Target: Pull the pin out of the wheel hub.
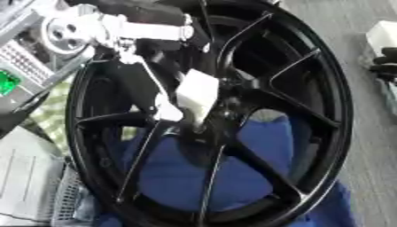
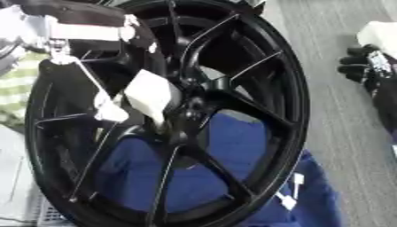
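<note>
A large black spoked wheel (image 1: 310,88) lies tilted on a blue cloth (image 1: 260,133) and fills most of both views. Its hub (image 1: 203,133) is at the middle, where the spokes meet. My left arm comes in from the upper left, and my left hand (image 1: 197,94), with a white plate on its back, is down on the hub. The hand leaves part of the pin in sight. My right hand (image 2: 363,62) is black and rests open at the right edge, off the wheel, fingers relaxed.
A grey surface (image 1: 364,133) runs along the right, with a white object (image 1: 383,35) at its top. Left of the wheel are a keyboard-like panel (image 1: 23,62), a green-checked cloth (image 1: 48,111) and a white mesh crate (image 1: 68,199).
</note>
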### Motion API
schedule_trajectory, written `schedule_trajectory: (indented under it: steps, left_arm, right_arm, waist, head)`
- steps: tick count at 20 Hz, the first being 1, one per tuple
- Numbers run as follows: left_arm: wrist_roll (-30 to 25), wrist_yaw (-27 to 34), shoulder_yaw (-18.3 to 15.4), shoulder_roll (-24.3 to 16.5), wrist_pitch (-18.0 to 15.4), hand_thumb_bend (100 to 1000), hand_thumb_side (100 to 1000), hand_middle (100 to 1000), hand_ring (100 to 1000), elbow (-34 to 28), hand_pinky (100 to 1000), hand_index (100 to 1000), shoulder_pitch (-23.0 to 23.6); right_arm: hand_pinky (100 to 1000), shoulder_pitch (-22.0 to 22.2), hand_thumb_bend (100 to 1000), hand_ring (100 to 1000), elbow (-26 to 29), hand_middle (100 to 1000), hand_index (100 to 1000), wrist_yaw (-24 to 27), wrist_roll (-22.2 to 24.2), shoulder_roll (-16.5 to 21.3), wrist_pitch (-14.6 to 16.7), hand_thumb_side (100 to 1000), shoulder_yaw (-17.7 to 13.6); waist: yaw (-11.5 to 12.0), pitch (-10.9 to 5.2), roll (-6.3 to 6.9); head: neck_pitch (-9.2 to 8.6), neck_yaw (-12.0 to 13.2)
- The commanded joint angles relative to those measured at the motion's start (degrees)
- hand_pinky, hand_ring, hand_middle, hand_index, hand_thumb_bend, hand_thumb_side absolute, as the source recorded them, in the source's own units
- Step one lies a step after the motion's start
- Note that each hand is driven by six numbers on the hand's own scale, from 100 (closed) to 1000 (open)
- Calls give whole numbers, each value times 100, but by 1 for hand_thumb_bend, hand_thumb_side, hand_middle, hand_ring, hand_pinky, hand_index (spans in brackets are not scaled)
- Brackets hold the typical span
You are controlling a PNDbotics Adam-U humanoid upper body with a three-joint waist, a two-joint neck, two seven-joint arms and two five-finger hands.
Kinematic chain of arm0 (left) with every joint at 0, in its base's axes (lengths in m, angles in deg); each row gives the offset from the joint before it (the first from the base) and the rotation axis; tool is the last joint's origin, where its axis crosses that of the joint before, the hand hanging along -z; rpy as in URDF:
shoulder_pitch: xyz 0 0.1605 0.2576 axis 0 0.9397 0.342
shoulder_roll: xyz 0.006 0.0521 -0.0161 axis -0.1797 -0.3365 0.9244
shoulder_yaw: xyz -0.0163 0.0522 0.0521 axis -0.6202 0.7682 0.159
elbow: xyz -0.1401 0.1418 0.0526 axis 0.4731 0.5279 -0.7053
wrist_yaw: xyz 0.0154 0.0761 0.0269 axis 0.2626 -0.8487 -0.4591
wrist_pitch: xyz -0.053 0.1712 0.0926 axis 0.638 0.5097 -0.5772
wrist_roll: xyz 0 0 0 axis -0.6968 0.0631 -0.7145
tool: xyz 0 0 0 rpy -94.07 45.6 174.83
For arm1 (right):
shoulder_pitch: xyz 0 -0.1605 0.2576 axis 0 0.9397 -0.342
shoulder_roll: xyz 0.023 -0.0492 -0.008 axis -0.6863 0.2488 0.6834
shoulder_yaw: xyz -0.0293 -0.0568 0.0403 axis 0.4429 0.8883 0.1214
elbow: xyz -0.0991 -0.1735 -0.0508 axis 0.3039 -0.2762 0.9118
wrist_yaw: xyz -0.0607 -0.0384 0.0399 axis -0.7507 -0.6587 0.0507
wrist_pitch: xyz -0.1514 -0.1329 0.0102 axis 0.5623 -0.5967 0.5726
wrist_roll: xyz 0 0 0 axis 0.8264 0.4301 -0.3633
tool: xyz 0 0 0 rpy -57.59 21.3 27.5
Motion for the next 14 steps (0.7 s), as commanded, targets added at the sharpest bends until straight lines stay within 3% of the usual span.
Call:
schedule_trajectory:
  steps: [1,8,14]
  left_arm:
    - [64,45,-49,-30,-9,412,181,512,590,-8,730,665,-57]
    - [489,432,-84,-46,166,351,177,438,546,-56,708,585,-59]
    - [726,611,-183,-231,186,227,203,343,505,-248,697,475,-44]
  right_arm:
    - [889,-17,100,768,36,700,791,23,9,70,5,817,-57]
    - [889,-9,100,769,22,701,791,29,3,60,-9,820,-57]
    - [889,-3,100,770,24,701,792,39,0,67,-14,818,-58]
  waist:
    - [-4,-120,-46]
    - [7,-127,-51]
    - [22,-147,-51]
  head:
    - [-62,15]
    - [-50,5]
    - [-21,-31]
